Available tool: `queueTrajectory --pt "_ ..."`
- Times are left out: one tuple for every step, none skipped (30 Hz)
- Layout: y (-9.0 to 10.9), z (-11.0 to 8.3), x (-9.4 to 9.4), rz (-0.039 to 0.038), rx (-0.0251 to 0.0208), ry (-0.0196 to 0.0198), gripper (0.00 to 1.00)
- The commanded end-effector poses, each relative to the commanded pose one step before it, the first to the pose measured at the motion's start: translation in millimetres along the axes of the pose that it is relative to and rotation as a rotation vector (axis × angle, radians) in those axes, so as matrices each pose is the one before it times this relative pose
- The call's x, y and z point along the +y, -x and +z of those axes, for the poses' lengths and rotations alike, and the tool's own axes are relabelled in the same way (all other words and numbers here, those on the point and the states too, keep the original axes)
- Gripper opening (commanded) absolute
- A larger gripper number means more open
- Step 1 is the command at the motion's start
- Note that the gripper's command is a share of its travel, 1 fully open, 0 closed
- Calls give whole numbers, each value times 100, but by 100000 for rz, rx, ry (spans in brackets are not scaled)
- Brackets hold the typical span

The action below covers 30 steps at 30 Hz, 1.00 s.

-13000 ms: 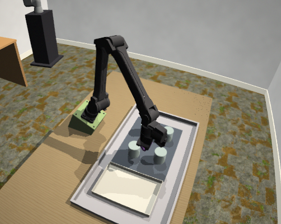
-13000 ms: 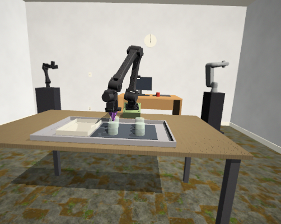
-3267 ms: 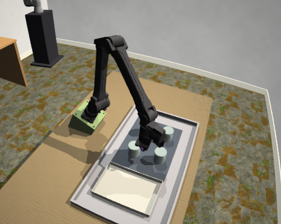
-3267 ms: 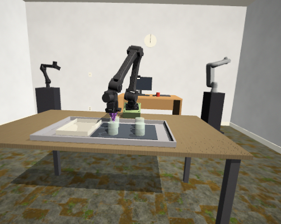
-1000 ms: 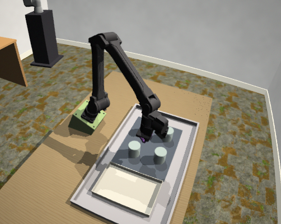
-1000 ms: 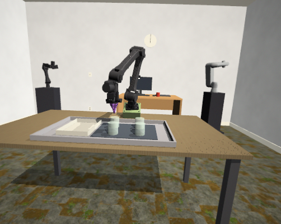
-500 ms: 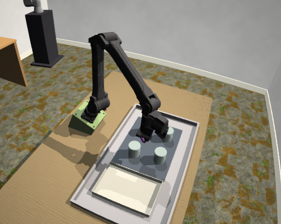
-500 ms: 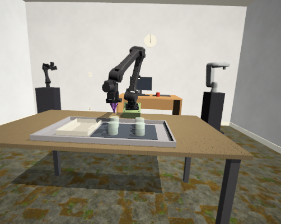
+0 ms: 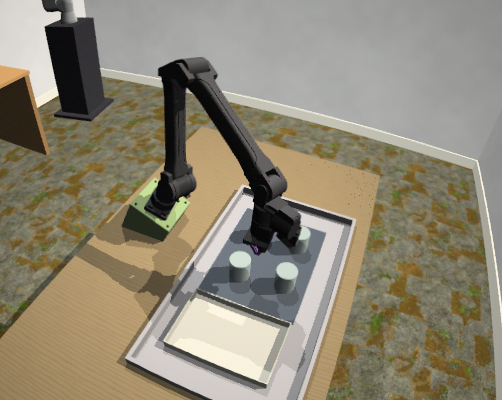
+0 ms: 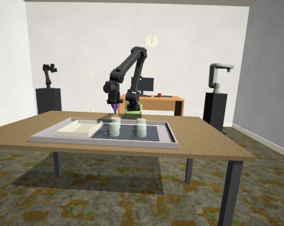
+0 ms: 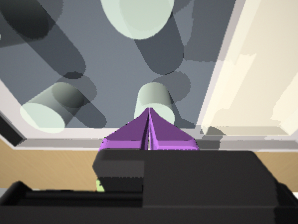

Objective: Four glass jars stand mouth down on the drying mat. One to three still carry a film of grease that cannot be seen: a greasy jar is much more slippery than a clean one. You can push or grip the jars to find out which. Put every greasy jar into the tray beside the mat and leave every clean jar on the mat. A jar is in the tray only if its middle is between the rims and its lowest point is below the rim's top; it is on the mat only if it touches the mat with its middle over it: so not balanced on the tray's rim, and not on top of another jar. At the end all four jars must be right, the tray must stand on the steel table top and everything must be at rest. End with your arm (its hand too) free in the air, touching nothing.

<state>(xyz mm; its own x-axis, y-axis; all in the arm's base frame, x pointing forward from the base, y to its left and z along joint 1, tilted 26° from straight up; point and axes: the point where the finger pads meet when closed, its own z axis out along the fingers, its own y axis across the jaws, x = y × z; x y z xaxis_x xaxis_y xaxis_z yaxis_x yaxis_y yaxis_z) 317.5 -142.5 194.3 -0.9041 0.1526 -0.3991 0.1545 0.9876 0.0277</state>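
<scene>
Left of the mat, as seen from the table's open side facing the arm, lies the pale tray point(image 9: 220, 366) point(image 10: 73, 135) point(image 11: 220, 67), with no jar in it. All four jars are on the dark drying mat point(image 9: 220, 280) point(image 10: 127, 137) point(image 11: 115, 65), mouth down and upright.

Nearest the tray stand the far left jar point(image 9: 240, 267) point(image 10: 116, 122) point(image 11: 154, 95) and the near left jar point(image 9: 286, 278) point(image 10: 114, 130) point(image 11: 139, 17). Above the far side hangs the gripper point(image 9: 256, 250) point(image 10: 115, 113) point(image 11: 149, 112), its fingers closed to a point with nothing between them. Farther right are the far right jar point(image 10: 141, 120) point(image 11: 50, 107), hidden from the top view, and the near right jar point(image 9: 301, 240) point(image 10: 141, 130) point(image 11: 22, 17).

Glass should be stiff and brittle; weight cannot be told. Grease, being invisible, must be felt: a gentle low push with closed tips should slide a jar without tipping it, a high one might topple it. For lifting, I would open wide and take opposite sides around mid-height, level and square. A greasy wall could slip downward, so squeeze firmly, lift slowly and carry low over the rim.
</scene>
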Motion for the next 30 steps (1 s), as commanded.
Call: queueTrajectory --pt "1651 -1616 -552 -952 -3910 -1043 0" --pt "758 -1005 -398 0 0 0 0" --pt "0 0 0 0 0 0 0" --pt "0 0 0 0 0 0 0" --pt "0 0 0 0 0 0 0" --pt "0 0 0 0 0 0 0" --pt "0 0 0 0 0 0 0" --pt "0 0 0 0 0 0 0" --pt "0 0 0 0 0 0 0" --pt "1 0 832 0 0 0 0" --pt "2 0 832 0 0 0 0" --pt "1 0 832 0 0 0 0" --pt "0 0 0 0 0 0 0" --pt "0 0 0 0 0 0 0" --pt "2 0 832 0 0 0 0" --pt "1 0 832 0 0 0 0" --pt "2 0 832 0 0 0 0" --pt "1 0 832 0 0 0 0" --pt "2 0 832 0 0 0 0" --pt "1 0 832 0 0 0 0" --pt "2 0 832 0 0 0 0" --pt "1 0 832 0 0 0 0" --pt "2 0 832 0 0 0 0" --pt "1 0 832 0 0 0 0" --pt "2 0 832 0 0 0 0" --pt "1 0 832 0 0 0 0" --pt "2 0 832 0 0 0 0" --pt "1 0 832 0 0 0 0" --pt "2 0 832 0 0 0 0" --pt "0 0 0 0 0 0 0"
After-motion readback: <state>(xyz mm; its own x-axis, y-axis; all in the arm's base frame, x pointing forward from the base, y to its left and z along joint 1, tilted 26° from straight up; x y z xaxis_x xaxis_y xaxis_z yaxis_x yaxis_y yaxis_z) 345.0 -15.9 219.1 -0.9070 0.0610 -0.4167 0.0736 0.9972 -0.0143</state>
